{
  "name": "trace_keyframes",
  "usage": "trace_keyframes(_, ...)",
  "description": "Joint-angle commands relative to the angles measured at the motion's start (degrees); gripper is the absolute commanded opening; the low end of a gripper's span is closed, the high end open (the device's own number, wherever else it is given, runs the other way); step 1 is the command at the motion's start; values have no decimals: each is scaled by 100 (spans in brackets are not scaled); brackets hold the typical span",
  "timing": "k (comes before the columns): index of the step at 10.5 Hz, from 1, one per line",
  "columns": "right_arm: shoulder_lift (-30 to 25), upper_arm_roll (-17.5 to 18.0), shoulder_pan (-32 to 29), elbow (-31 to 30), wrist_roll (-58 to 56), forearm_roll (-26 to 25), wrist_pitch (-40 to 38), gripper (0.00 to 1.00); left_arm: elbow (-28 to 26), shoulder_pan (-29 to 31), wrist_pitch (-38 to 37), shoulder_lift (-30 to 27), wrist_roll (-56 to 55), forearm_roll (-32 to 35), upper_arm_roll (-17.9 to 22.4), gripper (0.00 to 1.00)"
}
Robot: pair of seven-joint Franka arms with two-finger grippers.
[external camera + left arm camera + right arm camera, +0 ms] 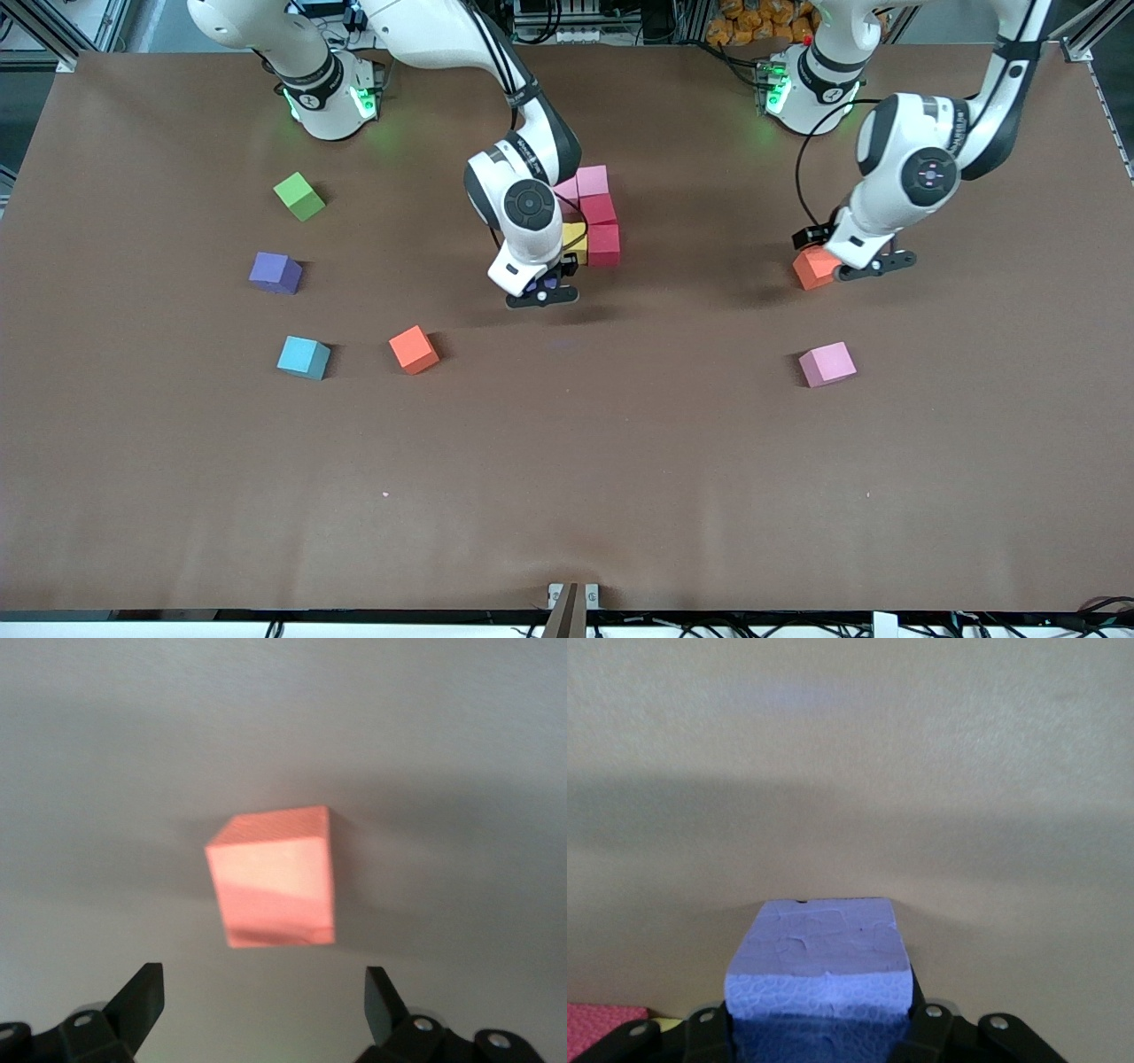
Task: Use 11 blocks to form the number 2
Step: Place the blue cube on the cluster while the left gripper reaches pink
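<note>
— Meanwhile, the right gripper (542,292) pinches a purple block (818,967) at six o'clock of the half-built number 2 (592,218)?

— Yes — the left gripper (264,1003), jaws wide, hovers over an orange block (275,877).

From my station the front view is evenly bright, light coming from above — each cube throws a short soft shadow on the brown table (567,461). Green lamps glow on both arm bases. In the left wrist view the orange cube (275,877) is blurred and washed pale. The right wrist view is sharper — a wide shadow band crosses it.
</note>
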Motion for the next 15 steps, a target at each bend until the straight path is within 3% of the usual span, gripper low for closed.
trace_keyframes(1,-133,-64,177,-315,79,86,284,67,231,-68,67,44,322,-155,103,100)
trace_keyframes(6,-247,-64,195,-376,88,86,267,70,1462,-94,58,950,437,-225,444,100)
trace_keyframes(7,-291,-64,195,-403,88,86,267,94,1603,-94,58,1021,419,-234,489,100)
trace_keyframes(8,-326,-73,195,-394,88,86,259,100,1813,-86,50,1187,437,-234,594,100)
trace_keyframes(11,-519,-82,160,-394,88,86,232,100,2192,-488,32,1363,384,-234,999,100)
trace_keyframes(14,-800,-126,37,-385,79,94,101,100,2703,-638,32,1908,341,-304,1026,100)
trace_keyframes(15,-923,-126,-120,-394,-25,86,31,100,2764,-709,32,1961,218,-618,1087,100)
